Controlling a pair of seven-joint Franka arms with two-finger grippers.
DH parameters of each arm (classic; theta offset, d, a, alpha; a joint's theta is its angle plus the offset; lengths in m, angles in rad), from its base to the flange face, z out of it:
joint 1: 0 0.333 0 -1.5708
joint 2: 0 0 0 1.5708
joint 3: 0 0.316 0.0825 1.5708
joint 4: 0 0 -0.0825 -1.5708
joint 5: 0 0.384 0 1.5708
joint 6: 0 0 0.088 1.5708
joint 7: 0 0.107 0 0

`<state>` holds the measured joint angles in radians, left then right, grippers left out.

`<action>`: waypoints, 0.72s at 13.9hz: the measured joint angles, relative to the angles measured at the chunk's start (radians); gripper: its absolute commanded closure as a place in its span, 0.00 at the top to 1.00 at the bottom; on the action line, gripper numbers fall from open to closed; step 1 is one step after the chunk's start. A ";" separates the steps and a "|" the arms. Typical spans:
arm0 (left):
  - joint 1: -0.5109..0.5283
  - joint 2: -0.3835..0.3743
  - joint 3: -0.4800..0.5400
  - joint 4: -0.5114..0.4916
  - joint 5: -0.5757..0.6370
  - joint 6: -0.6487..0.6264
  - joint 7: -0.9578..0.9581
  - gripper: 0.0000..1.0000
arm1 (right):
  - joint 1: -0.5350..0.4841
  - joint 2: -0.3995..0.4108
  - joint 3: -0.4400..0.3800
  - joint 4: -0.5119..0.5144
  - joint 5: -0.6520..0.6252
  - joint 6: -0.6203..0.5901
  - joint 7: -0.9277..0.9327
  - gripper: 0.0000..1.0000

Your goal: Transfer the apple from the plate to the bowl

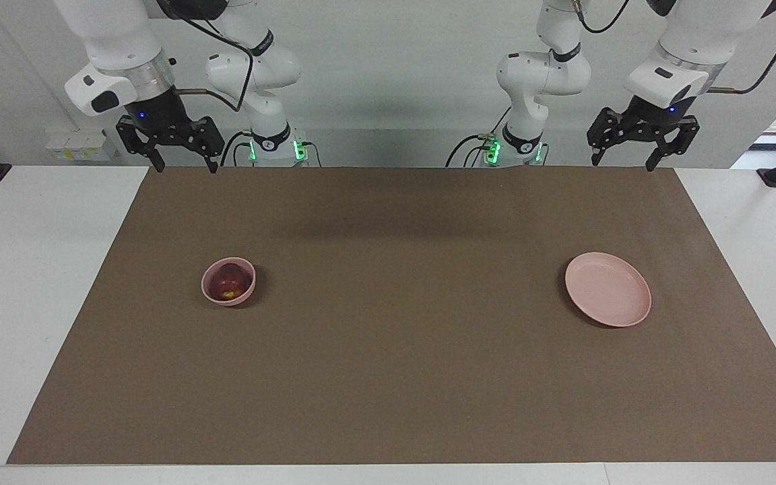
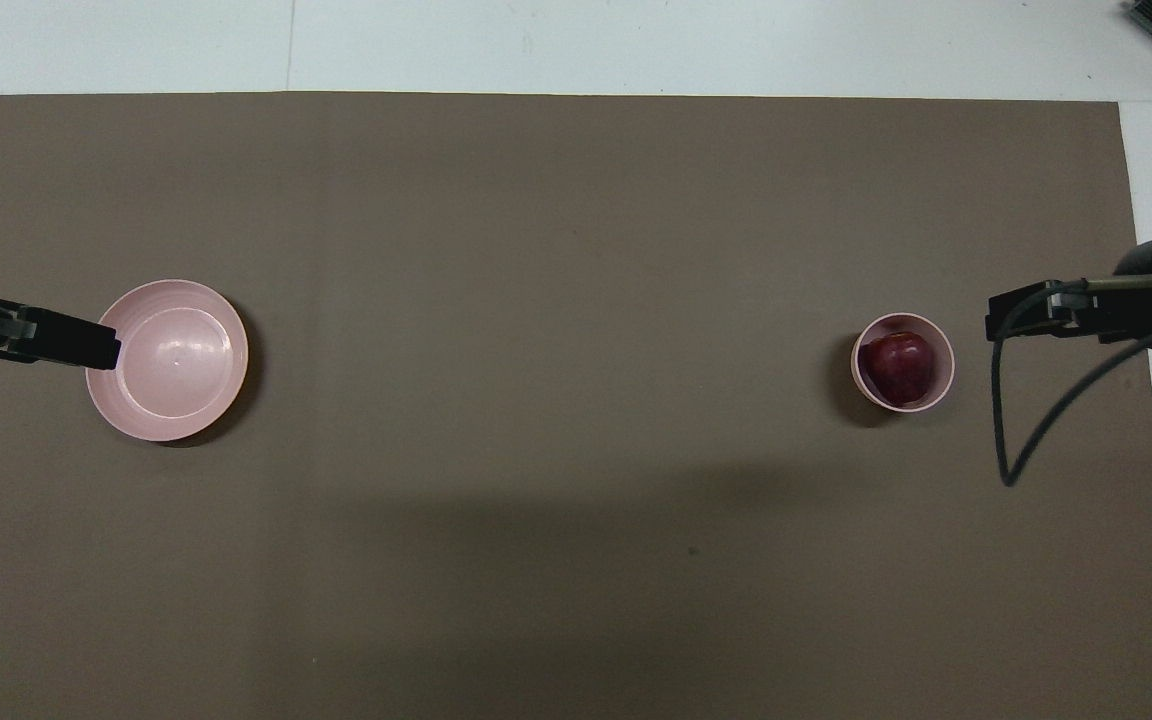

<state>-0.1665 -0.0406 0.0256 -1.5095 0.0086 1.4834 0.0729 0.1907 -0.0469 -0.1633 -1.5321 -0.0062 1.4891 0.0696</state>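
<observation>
One apple (image 1: 229, 281), one bowl (image 1: 211, 294) around it, one plate (image 1: 607, 289) well apart from the bowl.
</observation>
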 measured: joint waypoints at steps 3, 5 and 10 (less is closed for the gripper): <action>0.003 0.000 0.001 0.000 0.000 0.000 0.000 1.00 | 0.000 -0.008 0.001 -0.022 0.000 -0.002 -0.003 1.00; 0.003 0.000 0.001 0.000 0.000 0.000 0.000 1.00 | -0.011 -0.023 -0.002 -0.059 0.000 -0.002 -0.030 1.00; 0.007 0.000 0.002 0.000 0.000 0.000 -0.001 1.00 | -0.132 -0.050 -0.009 -0.091 0.000 0.000 -0.116 1.00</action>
<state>-0.1594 -0.0406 0.0274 -1.5094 0.0086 1.4830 0.0720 0.0590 -0.0965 -0.1724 -1.6231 -0.0062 1.4893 -0.0467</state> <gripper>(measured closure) 0.000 0.000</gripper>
